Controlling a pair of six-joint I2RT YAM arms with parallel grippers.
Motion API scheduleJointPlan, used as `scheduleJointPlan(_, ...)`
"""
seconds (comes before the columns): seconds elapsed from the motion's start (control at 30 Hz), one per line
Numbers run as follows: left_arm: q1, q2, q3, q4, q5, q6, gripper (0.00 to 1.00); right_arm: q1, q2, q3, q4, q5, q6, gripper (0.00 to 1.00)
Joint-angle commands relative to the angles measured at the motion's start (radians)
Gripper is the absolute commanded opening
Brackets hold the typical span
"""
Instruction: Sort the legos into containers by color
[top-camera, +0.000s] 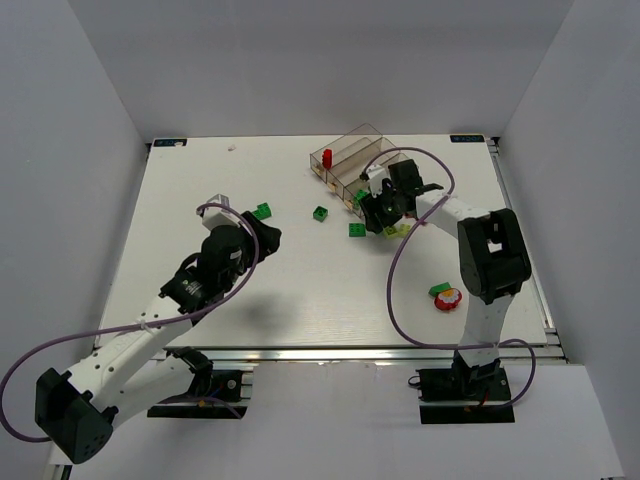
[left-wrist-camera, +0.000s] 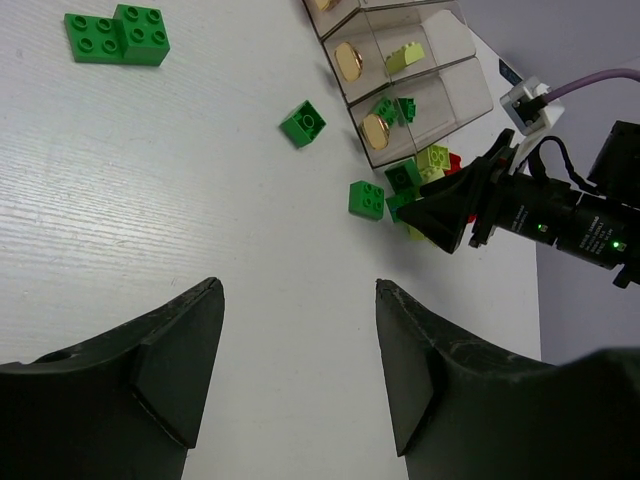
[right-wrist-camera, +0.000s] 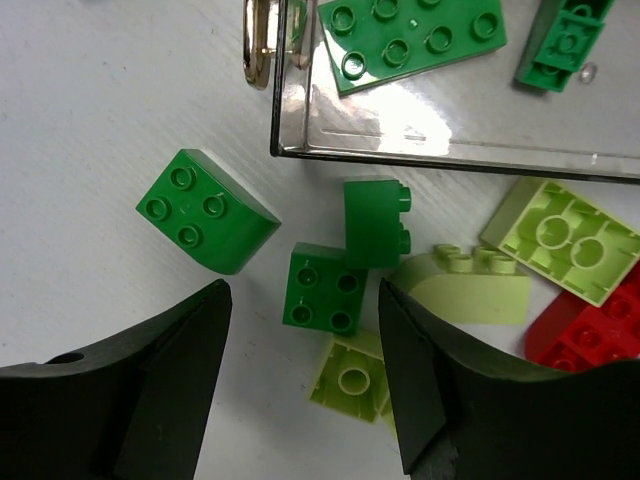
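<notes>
White table (top-camera: 300, 290), clear tray (top-camera: 352, 152) near far edge. Green legos (top-camera: 263, 211) loose mid-table; green, lime & red pile (right-wrist-camera: 320, 288) just beside tray's end. Red-yellow bit (top-camera: 448, 300) + green brick (top-camera: 439, 289) touching, right side.

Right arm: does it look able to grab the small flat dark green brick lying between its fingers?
Probably yes: the right gripper is open above the dark green brick, with bare table on one side. A sideways green brick and a lime brick crowd the other side and may get nudged.
</notes>
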Motion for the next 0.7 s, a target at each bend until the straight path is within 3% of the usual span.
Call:
scheduleJointPlan(0.0,0.003,0.000,-0.001,0.001,-0.014,-0.005,0.72,0.002,0.019,-0.008,0.034,-0.034,-0.009,0.65)
scheduleJointPlan(0.27,0.003,-0.012,-0.022,0.005,-0.017,-0.014,0.72,0.000,0.046,-0.006,0.066,-0.002,0.002,0.58)
scheduleJointPlan(0.67,0.003,0.005,-0.030,0.019,-0.009,-0.017,0.72,0.000,0.043,-0.069,0.126,0.047,0.000,0.58)
